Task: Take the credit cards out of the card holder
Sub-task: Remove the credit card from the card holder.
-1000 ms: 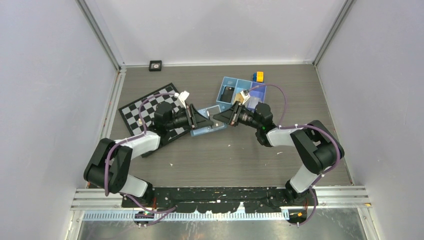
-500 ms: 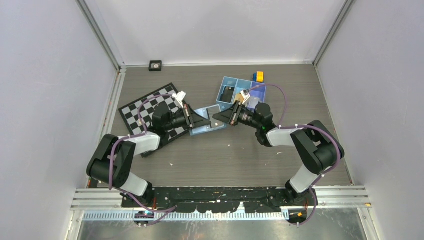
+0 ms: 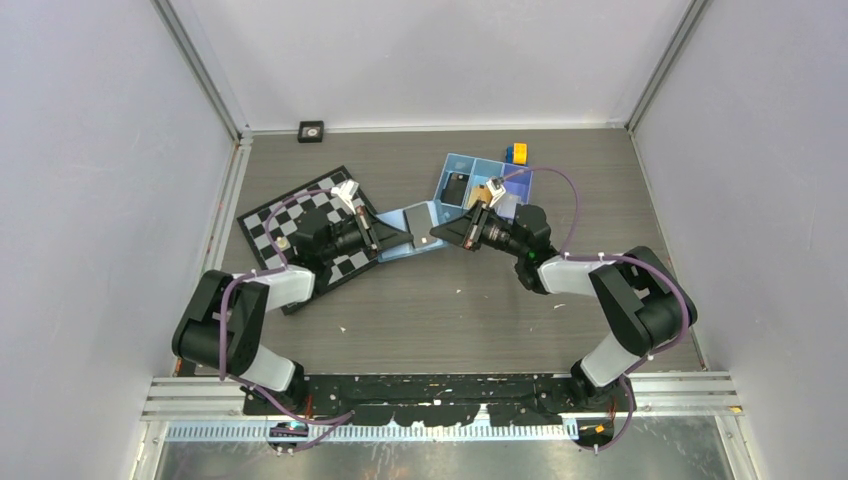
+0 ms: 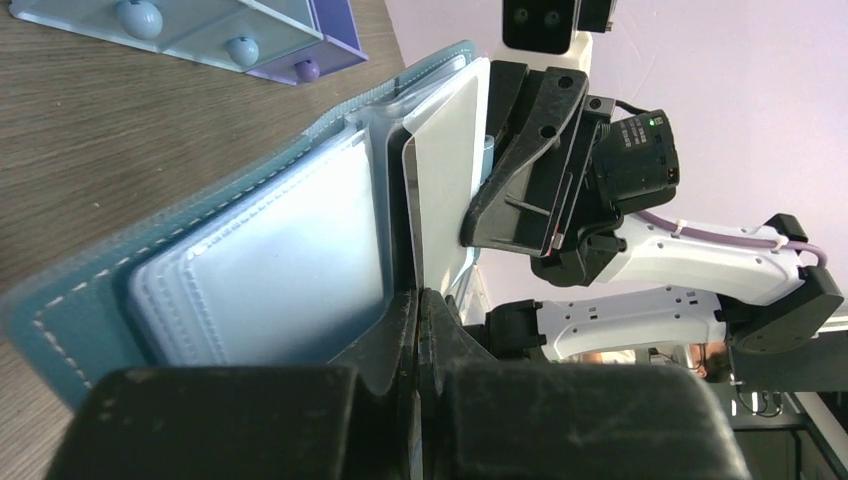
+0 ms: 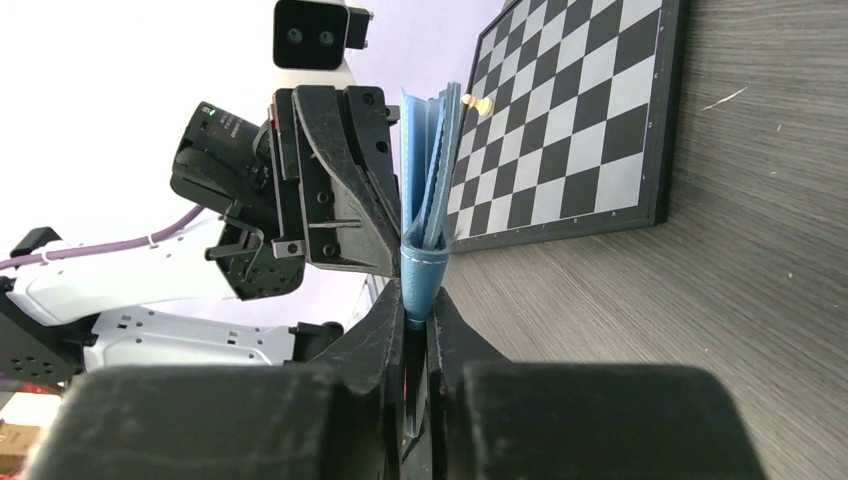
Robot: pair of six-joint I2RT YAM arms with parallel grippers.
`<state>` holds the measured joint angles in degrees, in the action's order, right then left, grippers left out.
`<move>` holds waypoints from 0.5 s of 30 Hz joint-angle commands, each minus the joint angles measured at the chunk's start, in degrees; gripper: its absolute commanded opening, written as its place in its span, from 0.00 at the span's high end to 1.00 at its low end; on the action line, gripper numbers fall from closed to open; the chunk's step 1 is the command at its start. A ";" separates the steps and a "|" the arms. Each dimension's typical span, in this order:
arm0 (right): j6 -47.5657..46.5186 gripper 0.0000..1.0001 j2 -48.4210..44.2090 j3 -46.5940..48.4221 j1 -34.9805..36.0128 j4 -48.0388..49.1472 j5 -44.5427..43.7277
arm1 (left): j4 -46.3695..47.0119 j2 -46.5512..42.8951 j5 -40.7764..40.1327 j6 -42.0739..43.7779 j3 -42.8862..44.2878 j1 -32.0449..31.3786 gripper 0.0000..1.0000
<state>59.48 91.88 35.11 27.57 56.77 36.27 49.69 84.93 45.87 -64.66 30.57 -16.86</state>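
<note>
Far left, flat on the dark wood-grain table [image 3: 450, 310]: a black-and-white chequered board [image 3: 262, 228], with a small black square object [image 3: 311, 131] beyond it at the foot of the back wall. Over the board's right corner, the left gripper [image 3: 398, 238], turned on its side and pointing right, fingers [image 4: 385, 340] pressed fully together at the edge of a silvery-grey card in the middle of the open light-blue stitched card holder [image 3: 412, 218]. Between the two grippers, the card holder itself, held level in the air with its panels fanned slightly apart, just right of the board and just in front of the tray. From the left wrist: clear inner pockets on the near panel, and the thin pale silvery-grey card [image 4: 447, 170] in a pocket behind them. Directly right of the card holder, the right gripper [image 3: 437, 236], pointing left toward its twin, fingers narrowed to a slit and nipping the blue outer edge, as seen from the right wrist. Behind and right of that gripper, a light-blue plastic tray [image 3: 443, 180] with three compartments: a black card [image 3: 456, 187] in the left one, an orange-tan card [image 3: 481, 192] in the middle one, partly hidden by the wrist camera. At the tray's far right corner, a small yellow and blue block [image 3: 517, 152].
</note>
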 commanded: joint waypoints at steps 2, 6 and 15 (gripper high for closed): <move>1.39 0.95 -1.12 0.09 -0.73 4.22 0.79 | 2.60 0.97 -0.83 -0.64 0.40 0.64 1.00; 1.45 0.95 -2.27 -0.77 -1.79 4.22 -0.02 | 1.61 0.75 -1.15 -0.48 0.29 0.99 1.00; 1.93 1.00 -3.69 -2.41 -3.24 4.65 -1.47 | 0.91 0.84 -1.07 -0.21 0.47 1.13 1.00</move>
<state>60.84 91.31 33.43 26.33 57.01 36.10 49.91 85.67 46.50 -65.65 30.57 -17.12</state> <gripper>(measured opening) 0.097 0.007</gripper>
